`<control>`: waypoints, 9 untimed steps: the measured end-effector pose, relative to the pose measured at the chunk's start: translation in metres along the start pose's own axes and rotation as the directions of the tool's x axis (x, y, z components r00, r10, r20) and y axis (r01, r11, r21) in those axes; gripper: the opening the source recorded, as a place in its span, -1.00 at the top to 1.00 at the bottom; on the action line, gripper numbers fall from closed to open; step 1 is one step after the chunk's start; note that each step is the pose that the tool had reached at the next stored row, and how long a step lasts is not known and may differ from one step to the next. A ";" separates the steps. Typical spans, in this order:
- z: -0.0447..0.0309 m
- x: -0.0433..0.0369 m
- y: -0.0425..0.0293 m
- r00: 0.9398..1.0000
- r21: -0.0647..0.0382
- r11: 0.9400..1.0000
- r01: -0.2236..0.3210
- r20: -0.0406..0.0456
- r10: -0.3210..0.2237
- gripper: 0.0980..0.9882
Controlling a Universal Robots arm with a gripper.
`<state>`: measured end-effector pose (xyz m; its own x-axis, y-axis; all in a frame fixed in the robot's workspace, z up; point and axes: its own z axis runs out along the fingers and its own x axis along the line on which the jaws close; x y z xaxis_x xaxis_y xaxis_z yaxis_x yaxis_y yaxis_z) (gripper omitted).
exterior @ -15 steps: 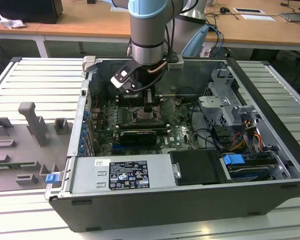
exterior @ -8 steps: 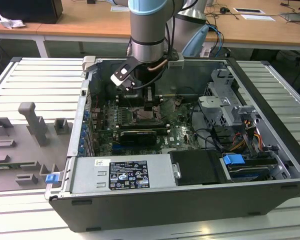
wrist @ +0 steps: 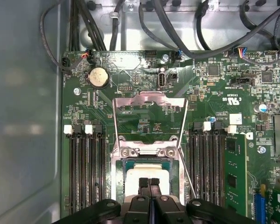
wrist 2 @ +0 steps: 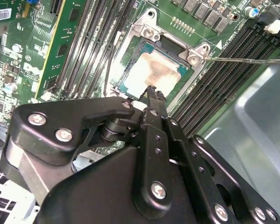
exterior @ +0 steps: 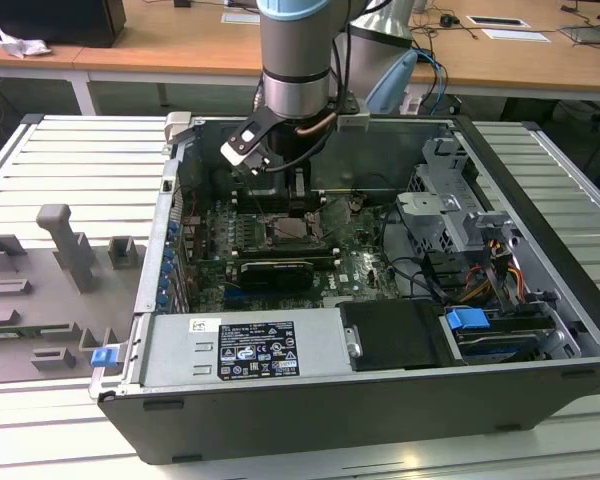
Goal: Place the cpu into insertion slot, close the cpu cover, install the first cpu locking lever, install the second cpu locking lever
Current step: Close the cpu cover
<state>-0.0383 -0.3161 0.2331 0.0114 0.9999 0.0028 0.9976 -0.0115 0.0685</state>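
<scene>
The cpu (wrist: 147, 169) lies flat in the insertion slot (wrist: 115, 173), its silvery-tan face up; it also shows in the second wrist view (wrist 2: 154, 70) and the exterior view (exterior: 292, 229). My gripper (wrist: 149, 181) is shut with nothing between its fingers, its tip (wrist 2: 152, 88) right at the cpu's near edge. I cannot tell whether it touches. The cpu cover (wrist: 149, 99) stands swung open on its hinge, away from the socket. A thin locking lever (wrist: 189, 175) sticks out loose beside the socket, also seen in the second wrist view (wrist 2: 242, 59).
Long memory slots (wrist: 86, 172) flank the socket on both sides. Black cables (wrist: 177, 28) run along the board's far edge. The case's grey wall (wrist: 23, 116) is close. In the exterior view a power supply (exterior: 250, 345) and drive cage (exterior: 450, 200) crowd the case.
</scene>
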 end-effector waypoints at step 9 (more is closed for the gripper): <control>-0.0085 0.0000 0.0006 1.000 0.000 1.000 0.000 0.000 0.000 0.98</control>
<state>-0.0382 -0.3161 0.2416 0.0113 0.9999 0.0027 0.9976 -0.0115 0.0685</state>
